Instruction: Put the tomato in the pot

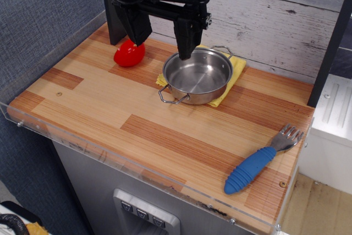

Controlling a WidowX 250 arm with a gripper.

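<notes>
The tomato (129, 54) is a small glossy red piece lying on the wooden table at the back left, to the left of the pot. The pot (204, 98) is a shallow shiny steel pot with two wire loop handles; it stands empty on a yellow cloth (238, 64). My black gripper (161, 49) hangs over the back of the table with its jaws wide apart and nothing between them. Its left finger (136, 28) ends at the tomato's top right. Its right finger (187, 39) ends over the pot's back left rim.
A fork with a blue handle (257, 167) lies near the front right corner. A clear plastic rim (110, 152) runs along the table's front and left edges. A dark post (330, 48) stands at the right, and a plank wall is behind.
</notes>
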